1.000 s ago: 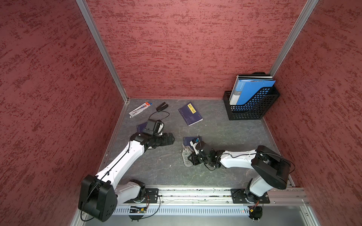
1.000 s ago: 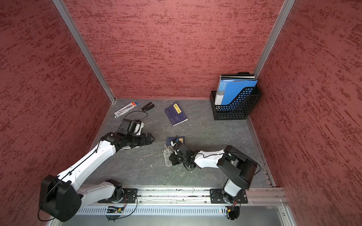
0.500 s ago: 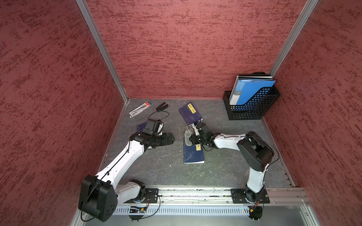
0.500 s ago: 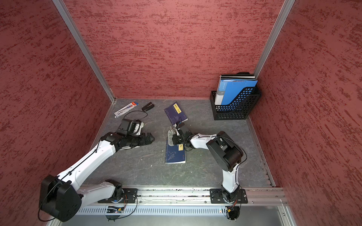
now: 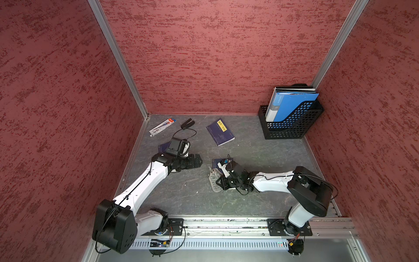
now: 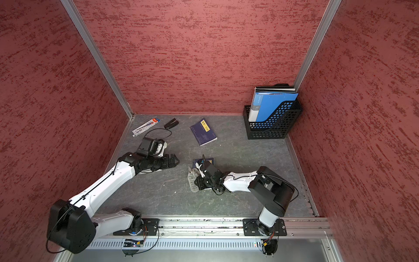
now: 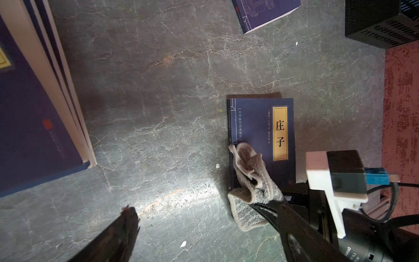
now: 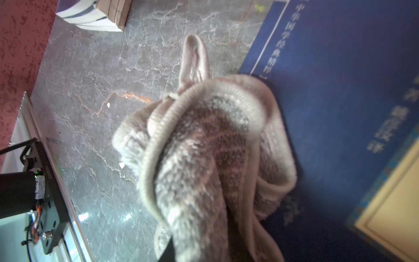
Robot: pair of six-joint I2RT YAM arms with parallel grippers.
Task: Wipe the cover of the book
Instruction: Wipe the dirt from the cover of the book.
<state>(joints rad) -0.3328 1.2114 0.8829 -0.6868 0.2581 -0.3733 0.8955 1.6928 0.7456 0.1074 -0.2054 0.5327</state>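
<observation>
The book (image 5: 216, 162) lies flat near the middle of the bench (image 5: 181, 199), cover up, with its yellow title label showing in the left wrist view (image 7: 280, 133). The right gripper (image 5: 223, 182) is low over the front part of the book and its jaws are clamped on a bunched grey cloth (image 5: 213, 181). The cloth (image 7: 251, 181) hangs over the spine edge, partly on the cover and partly on the bench.

The left gripper (image 5: 197, 162) hovers apart from the book, toward the left edge, with jaws wide apart and nothing between them.

I think the book is a thin paperback: light, a little flexible, with a smooth cover. On this hard bench it will probably slide when the cloth pushes it, so it wants pressing down, not lifting. A good place seems the bare back corner near the label, away from the cloth.

The cloth (image 8: 204, 147) looks soft and limp, with a stitched hem. It is held by a fold, so only loose parts touch the cover. Gentle downward pressure may be needed.
</observation>
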